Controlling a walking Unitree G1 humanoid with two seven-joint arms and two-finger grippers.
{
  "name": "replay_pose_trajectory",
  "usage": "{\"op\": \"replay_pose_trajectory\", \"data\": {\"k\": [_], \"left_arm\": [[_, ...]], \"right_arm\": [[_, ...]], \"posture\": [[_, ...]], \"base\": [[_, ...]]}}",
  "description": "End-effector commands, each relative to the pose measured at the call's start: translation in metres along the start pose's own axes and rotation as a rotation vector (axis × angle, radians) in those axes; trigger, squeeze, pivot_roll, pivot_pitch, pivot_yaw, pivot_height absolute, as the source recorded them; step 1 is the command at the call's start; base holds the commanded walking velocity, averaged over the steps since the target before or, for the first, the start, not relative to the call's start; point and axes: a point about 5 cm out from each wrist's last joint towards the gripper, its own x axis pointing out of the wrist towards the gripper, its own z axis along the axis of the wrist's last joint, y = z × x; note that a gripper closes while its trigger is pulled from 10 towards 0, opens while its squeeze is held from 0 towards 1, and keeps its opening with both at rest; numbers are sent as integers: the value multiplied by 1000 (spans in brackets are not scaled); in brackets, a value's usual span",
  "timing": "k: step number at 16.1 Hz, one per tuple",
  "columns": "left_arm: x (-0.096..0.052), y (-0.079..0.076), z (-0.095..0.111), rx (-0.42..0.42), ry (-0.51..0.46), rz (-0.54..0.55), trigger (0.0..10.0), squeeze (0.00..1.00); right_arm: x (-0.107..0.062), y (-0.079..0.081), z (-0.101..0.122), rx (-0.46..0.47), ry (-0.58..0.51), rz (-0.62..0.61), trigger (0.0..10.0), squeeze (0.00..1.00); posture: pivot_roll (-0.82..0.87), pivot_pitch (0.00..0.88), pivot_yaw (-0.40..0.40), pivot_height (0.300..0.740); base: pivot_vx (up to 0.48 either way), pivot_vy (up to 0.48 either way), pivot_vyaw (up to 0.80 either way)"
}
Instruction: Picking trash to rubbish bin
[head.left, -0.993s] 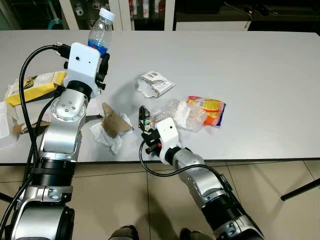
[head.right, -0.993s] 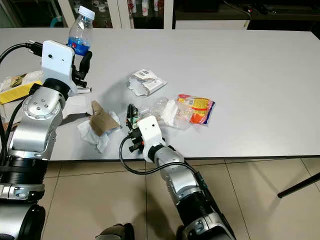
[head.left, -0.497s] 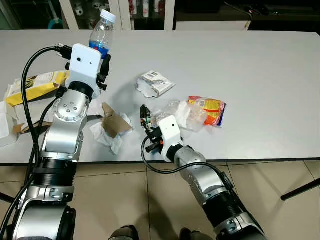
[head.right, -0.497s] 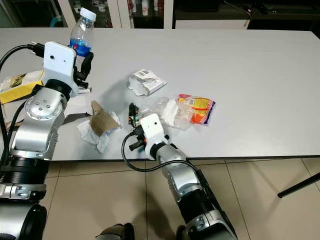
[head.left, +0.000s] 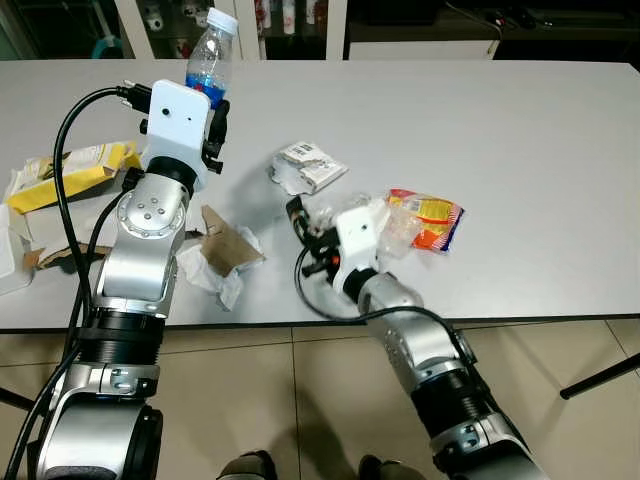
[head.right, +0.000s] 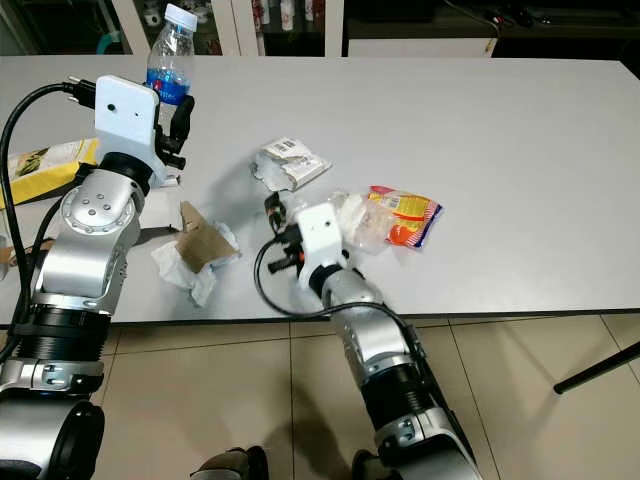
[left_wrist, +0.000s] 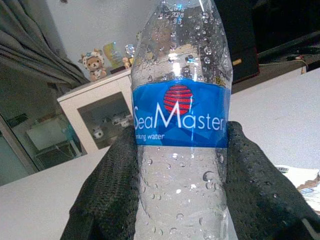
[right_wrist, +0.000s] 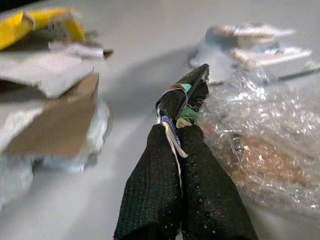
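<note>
My left gripper (left_wrist: 180, 165) is clamped around a water bottle (head.left: 205, 62), one black finger (left_wrist: 107, 190) pressed to each side of its blue label, holding it upright above the far left part of the table (head.left: 520, 130). Compared with a second ago, that arm has barely moved, holding the bottle in almost the same place.

My right gripper (right_wrist: 181, 131) is pressed together on a small dark wrapper (right_wrist: 186, 95), which sticks out past the fingertips with a green and white scrap showing. Since the earlier frames this arm has pushed forward from the table's near edge; the gripper (head.left: 300, 215) now sits just in front of the torn white packet (head.left: 310, 165), with the wrapper lifted along with it.

Right beside that gripper lies a crumpled clear plastic bag (right_wrist: 260, 130), and beyond it the orange snack packet (head.left: 430, 218). On its other side are the brown cardboard scrap (head.left: 228, 240) and the white tissue (head.left: 210, 275) under it. The yellow box (head.left: 70, 170) lies near the table's left end, below my left gripper.
</note>
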Motion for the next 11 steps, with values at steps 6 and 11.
{"op": "replay_pose_trajectory", "data": {"k": [6,11], "left_arm": [[4,-5,8,-66,-38,11,10000,0],[-2,-38,8,-182,-44,-57,10000,0]], "right_arm": [[5,2,46,45,-158,10,0,0],[1,-16,82,57,-301,-105,0,0]], "posture": [[52,55,16,740],[52,48,15,740]], "base": [[0,0,0],[0,0,0]]}}
